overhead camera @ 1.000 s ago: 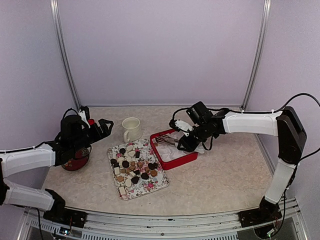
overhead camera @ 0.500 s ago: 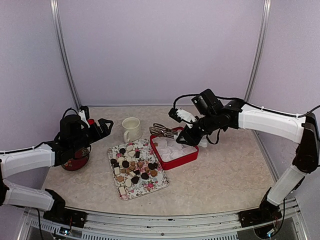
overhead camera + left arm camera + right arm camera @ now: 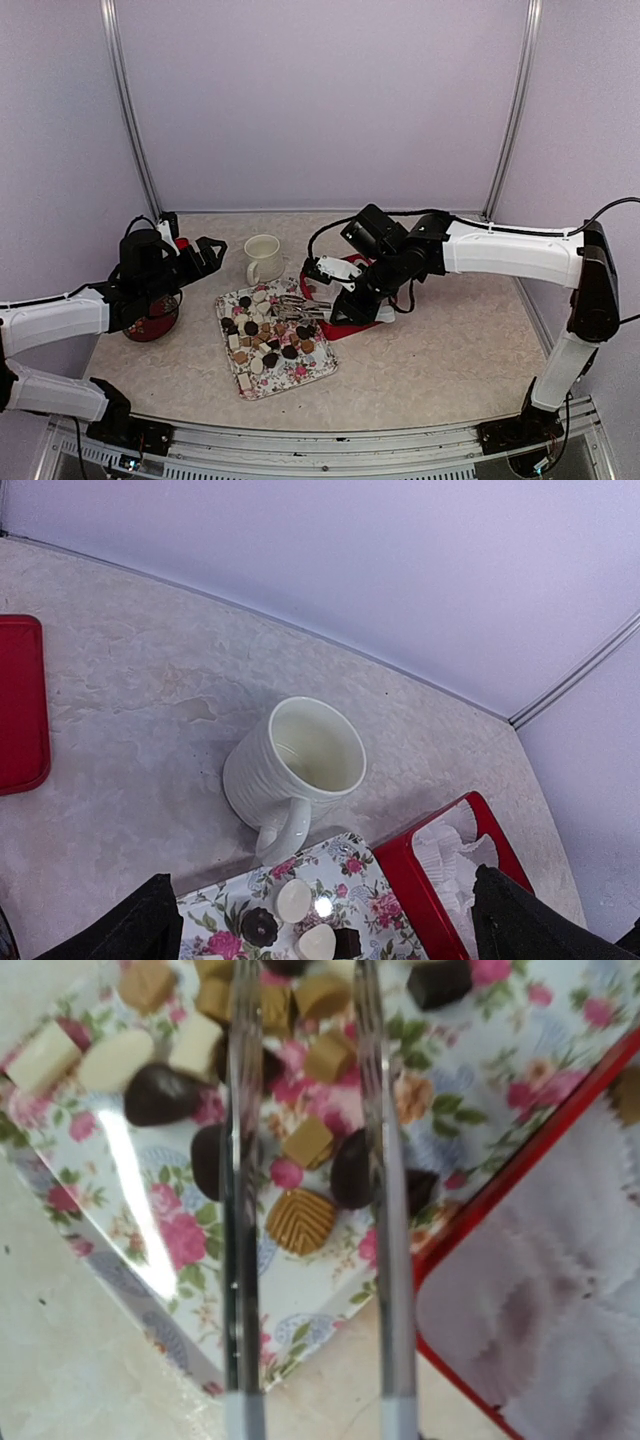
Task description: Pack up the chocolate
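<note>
Right arm has swung left since a second ago: the tongs (image 3: 302, 311) it carries were over the red tray (image 3: 350, 327), and now they're over the floral tray (image 3: 305, 375). Left arm hasn't budged.

Going left to right: the left gripper (image 3: 208, 251) hangs above a dark red round dish (image 3: 152, 326), jaws spread wide with nothing in them, pointing toward the cream mug (image 3: 263, 258). The mug stands upright and looks empty in the left wrist view.

Next is the floral tray, and that's where the chocolate (image 3: 262, 335) is: dark, tan and cream pieces scattered across it. The tongs' two metal arms run side by side above the sweets with a clear gap between them, so they're partly open. Their tips run off the top of the right wrist view, so I can't tell if they've got anything.

The right gripper (image 3: 343, 292) is clamped on the tongs' handle end. The red tray sits just beside the floral tray's right edge, with white paper liners (image 3: 560, 1290) inside.
</note>
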Robot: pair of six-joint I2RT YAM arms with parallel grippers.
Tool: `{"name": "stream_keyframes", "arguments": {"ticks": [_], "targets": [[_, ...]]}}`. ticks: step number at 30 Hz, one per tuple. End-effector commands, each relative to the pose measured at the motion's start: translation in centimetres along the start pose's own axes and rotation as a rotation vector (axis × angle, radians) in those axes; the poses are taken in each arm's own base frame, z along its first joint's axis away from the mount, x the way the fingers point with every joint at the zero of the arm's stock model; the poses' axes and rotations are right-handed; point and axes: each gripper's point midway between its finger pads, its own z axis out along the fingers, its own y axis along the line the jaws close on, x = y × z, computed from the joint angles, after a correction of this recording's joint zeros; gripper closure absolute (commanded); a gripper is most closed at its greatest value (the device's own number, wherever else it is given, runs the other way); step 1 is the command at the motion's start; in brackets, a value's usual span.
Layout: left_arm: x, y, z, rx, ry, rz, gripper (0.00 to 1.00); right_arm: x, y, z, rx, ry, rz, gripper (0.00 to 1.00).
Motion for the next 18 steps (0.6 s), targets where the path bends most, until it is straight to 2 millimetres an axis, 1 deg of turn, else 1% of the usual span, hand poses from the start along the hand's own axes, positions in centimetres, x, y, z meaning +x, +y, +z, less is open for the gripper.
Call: {"name": "stream_keyframes", "arguments": {"ticks": [1, 7, 13, 18], "targets": [[-0.7, -0.8, -0.2, 0.021, -0.019, 0.003, 0.01, -0.5, 0.3, 0.8, 0.005, 0.022, 0.038, 0.64], [-0.6, -0.6, -0.1, 0.017, -0.018, 0.004, 0.01, -0.7, 1.0, 1.9, -0.021, 0.024, 0.074, 0.64], [-0.6, -0.6, 0.1, 0.017, -0.016, 0.004, 0.01, -0.4, 1.8, 3.2, -0.046, 0.045, 0.076, 0.64], [-0.6, -0.7, 0.2, 0.02, -0.018, 0.004, 0.01, -0.1, 1.6, 4.3, -0.033, 0.071, 0.075, 0.64]]}}
